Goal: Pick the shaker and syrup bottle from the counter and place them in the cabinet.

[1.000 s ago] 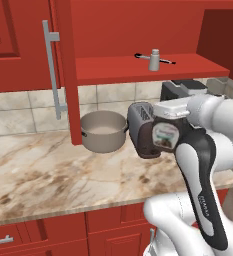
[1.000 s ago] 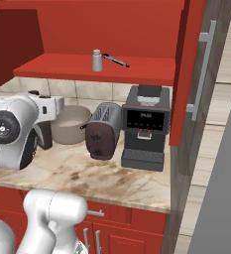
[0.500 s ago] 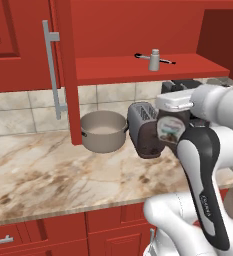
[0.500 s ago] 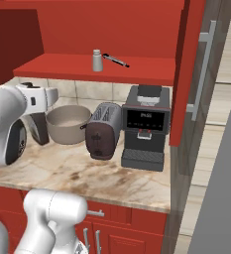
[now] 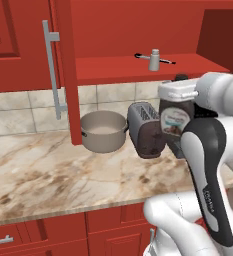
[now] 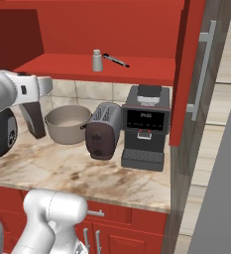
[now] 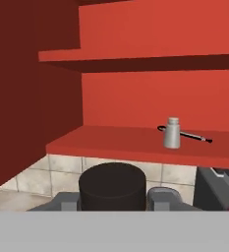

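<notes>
The dark brown syrup bottle (image 5: pixel 175 119) with its white-and-brown label hangs in the air in front of the toaster, just below shelf height. My gripper (image 5: pixel 177 103) is shut on it. In the hand view the bottle's dark cap (image 7: pixel 112 184) sits between my fingers (image 7: pixel 161 198). In the right base view the bottle (image 6: pixel 32 120) shows as a dark shape under my hand. The small pale grey shaker (image 5: pixel 154 60) (image 6: pixel 97 60) (image 7: pixel 172 133) stands upright on the red inner shelf of the open cabinet (image 5: pixel 113 68) (image 7: pixel 111 140). Below lies the beige marble counter (image 5: pixel 48 175).
A thin dark rod (image 5: pixel 164 60) (image 7: pixel 190 136) lies on the shelf behind the shaker. A grey pot (image 5: pixel 104 131), a toaster (image 5: pixel 144 129) and a black coffee machine (image 6: pixel 144 126) line the counter's back. The open doors (image 5: pixel 63 70) (image 6: pixel 186 74) flank the shelf.
My hand has lifted the syrup bottle a little higher and drawn it back from the cabinet shelf. The shaker and the rod have stayed put.
</notes>
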Controlling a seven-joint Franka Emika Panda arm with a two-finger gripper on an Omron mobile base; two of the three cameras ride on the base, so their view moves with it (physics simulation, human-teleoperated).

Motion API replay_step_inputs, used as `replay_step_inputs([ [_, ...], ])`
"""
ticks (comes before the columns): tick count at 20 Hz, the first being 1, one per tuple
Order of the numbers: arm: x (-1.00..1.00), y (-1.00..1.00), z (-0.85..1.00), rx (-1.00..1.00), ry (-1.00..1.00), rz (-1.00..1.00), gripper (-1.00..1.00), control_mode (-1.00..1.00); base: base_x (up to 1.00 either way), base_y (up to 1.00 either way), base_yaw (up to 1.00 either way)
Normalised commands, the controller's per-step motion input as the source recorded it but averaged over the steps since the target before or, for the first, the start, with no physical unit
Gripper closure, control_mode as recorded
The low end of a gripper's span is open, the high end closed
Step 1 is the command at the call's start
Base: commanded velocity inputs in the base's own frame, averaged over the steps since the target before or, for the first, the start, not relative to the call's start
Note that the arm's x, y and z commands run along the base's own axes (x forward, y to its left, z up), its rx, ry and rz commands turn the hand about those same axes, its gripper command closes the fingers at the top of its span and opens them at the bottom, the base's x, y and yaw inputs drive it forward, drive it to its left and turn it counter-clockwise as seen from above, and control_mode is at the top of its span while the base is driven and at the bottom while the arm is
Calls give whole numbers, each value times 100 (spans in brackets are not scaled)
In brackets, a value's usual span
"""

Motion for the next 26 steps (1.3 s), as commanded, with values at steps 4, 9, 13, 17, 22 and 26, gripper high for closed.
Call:
replay_step_inputs([
  [4,-16,-1,18,0,-9,0,100,-100,0,0,0],
  [9,-12,0,22,0,-12,0,100,-100,0,0,0],
  [13,-1,0,33,1,-6,0,100,-100,0,0,0],
  [17,0,0,43,1,2,0,100,-100,0,0,0],
  [22,0,0,42,0,13,0,100,-100,0,0,0],
  [26,0,0,21,0,12,0,100,-100,0,0,0],
])
